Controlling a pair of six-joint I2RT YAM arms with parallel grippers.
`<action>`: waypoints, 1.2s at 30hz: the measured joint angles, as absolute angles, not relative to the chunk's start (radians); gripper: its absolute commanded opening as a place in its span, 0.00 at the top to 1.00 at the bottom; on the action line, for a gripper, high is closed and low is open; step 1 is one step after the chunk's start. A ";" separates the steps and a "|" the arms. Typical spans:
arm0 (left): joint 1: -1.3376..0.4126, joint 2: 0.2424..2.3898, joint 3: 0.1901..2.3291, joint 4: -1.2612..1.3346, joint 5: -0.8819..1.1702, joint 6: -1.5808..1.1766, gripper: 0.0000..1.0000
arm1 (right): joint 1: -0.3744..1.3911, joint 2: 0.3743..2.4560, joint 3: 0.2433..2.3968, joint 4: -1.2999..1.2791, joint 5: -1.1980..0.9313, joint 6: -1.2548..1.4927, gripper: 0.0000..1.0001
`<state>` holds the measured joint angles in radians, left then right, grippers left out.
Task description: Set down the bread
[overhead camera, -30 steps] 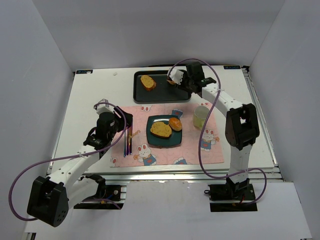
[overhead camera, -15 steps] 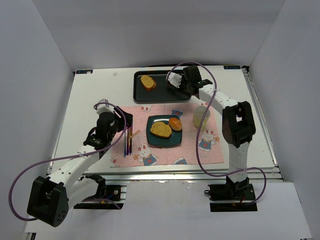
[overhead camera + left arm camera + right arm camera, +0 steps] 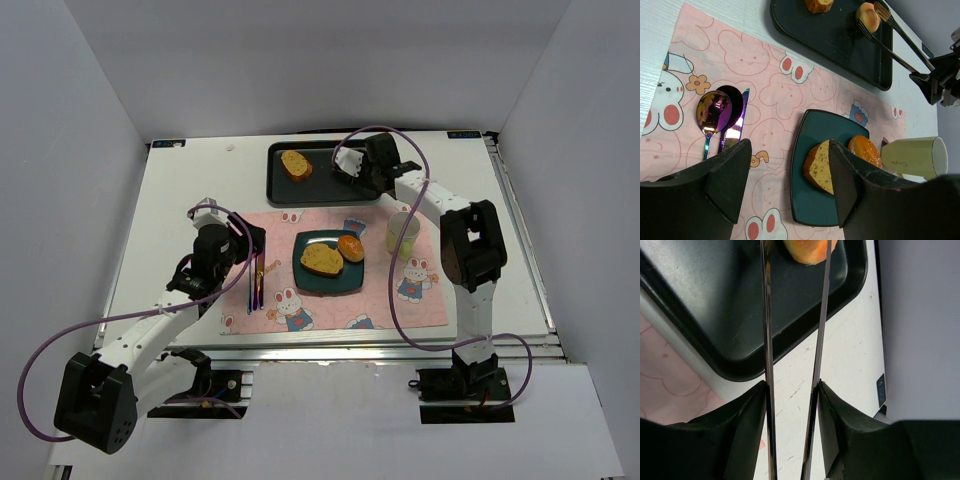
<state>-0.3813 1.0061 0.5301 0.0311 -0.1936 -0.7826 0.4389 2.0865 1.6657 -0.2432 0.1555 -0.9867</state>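
Note:
My right gripper (image 3: 792,390) is shut on a pair of metal tongs (image 3: 766,330), whose two arms run out over the black tray (image 3: 705,300). Their tips stand either side of a small golden bread roll (image 3: 807,252) lying on the tray; I cannot tell whether they are squeezing it. The left wrist view shows the same roll (image 3: 867,15) with the tongs (image 3: 895,42) at it. Another piece of bread (image 3: 295,164) lies at the tray's left end. My left gripper (image 3: 790,185) hangs open above the pink mat, holding nothing, near the teal plate (image 3: 345,282).
The teal plate (image 3: 810,200) carries a bread slice (image 3: 821,165) and a glazed bun (image 3: 866,150). A pale green cup (image 3: 402,233) stands right of the plate, under my right arm. A spoon (image 3: 712,112) and knife (image 3: 732,135) lie on the mat's left.
My right gripper has come down a little over the tray with the tongs. The left arm has not moved.

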 measured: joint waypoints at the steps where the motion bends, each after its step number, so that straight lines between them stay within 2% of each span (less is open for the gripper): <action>1: -0.381 1.006 0.530 0.031 -0.194 -0.783 0.28 | 0.439 2.086 1.664 -0.234 0.158 -0.989 0.51; 9: -0.381 1.006 0.530 0.031 -0.194 -0.783 0.28 | 0.439 2.086 1.653 -0.205 0.188 -1.000 0.50; 12: -0.381 1.005 0.530 0.031 -0.194 -0.783 0.28 | 0.439 2.086 1.653 -0.205 0.198 -1.000 0.53; 16: -0.381 1.002 0.530 0.031 -0.194 -0.783 0.28 | 0.439 2.086 1.653 -0.206 0.208 -0.998 0.64; 17: -0.381 1.002 0.530 0.031 -0.194 -0.783 0.28 | 0.439 2.086 1.653 -0.207 0.210 -0.995 0.71; 22: -0.381 1.002 0.530 0.031 -0.194 -0.783 0.28 | 0.439 2.087 1.657 -0.222 0.211 -0.970 0.90; 29: -0.381 0.997 0.530 0.031 -0.194 -0.783 0.28 | 0.439 2.086 1.660 -0.244 0.194 -0.921 0.99; 36: -0.381 0.996 0.530 0.031 -0.194 -0.783 0.28 | 0.436 2.003 1.625 -0.290 0.123 -0.864 1.00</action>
